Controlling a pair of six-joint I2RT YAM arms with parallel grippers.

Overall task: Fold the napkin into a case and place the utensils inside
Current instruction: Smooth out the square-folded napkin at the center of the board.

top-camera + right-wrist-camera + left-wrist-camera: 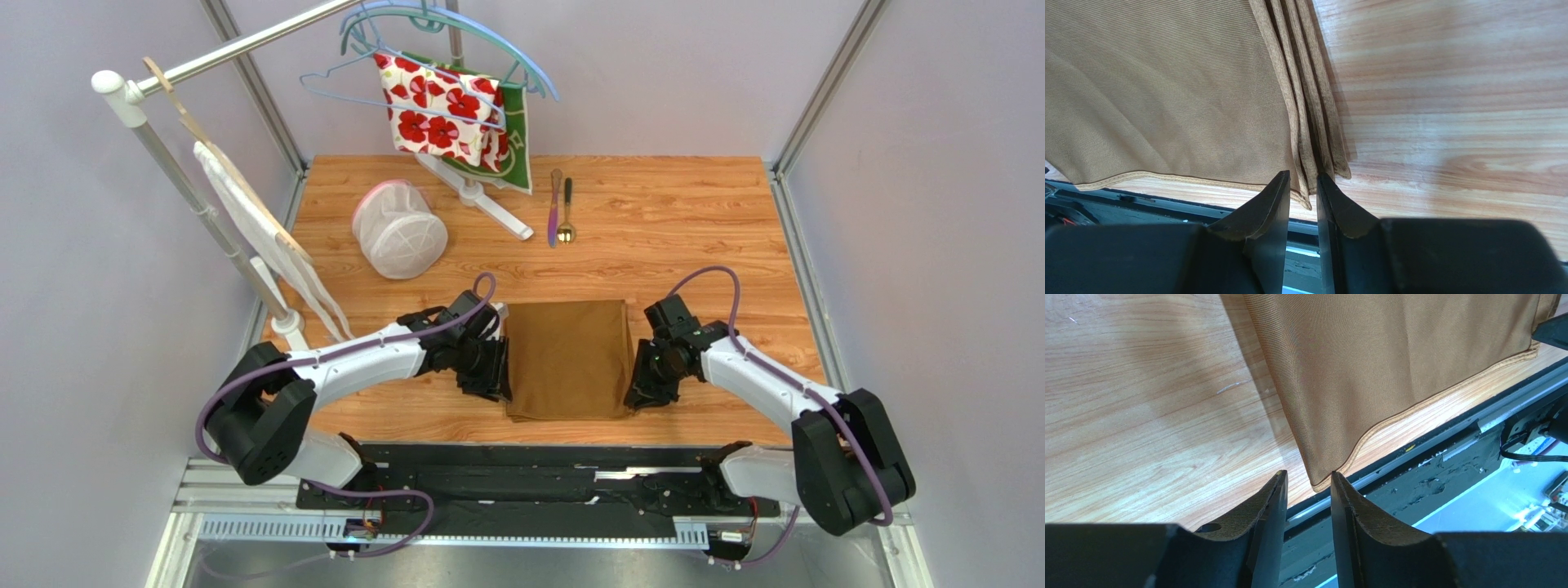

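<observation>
The golden-brown napkin (568,358) lies flat on the wooden table as a folded, roughly square stack between my two arms. My left gripper (491,374) is low at its left near corner. In the left wrist view that gripper (1309,473) is open, and the napkin (1389,367) corner lies just past the fingertips. My right gripper (640,386) is at the right near corner. In the right wrist view it (1303,174) stands narrowly open, with the napkin's (1168,92) layered edges ending at the tips. The purple-pink knife (555,206) and gold spoon (567,211) lie side by side at the back.
A white mesh container (398,229) lies on its side at the back left. A flowered cloth (444,108) and a green cloth (525,147) hang from hangers above a white stand (485,196). The black rail (528,472) runs along the table's near edge.
</observation>
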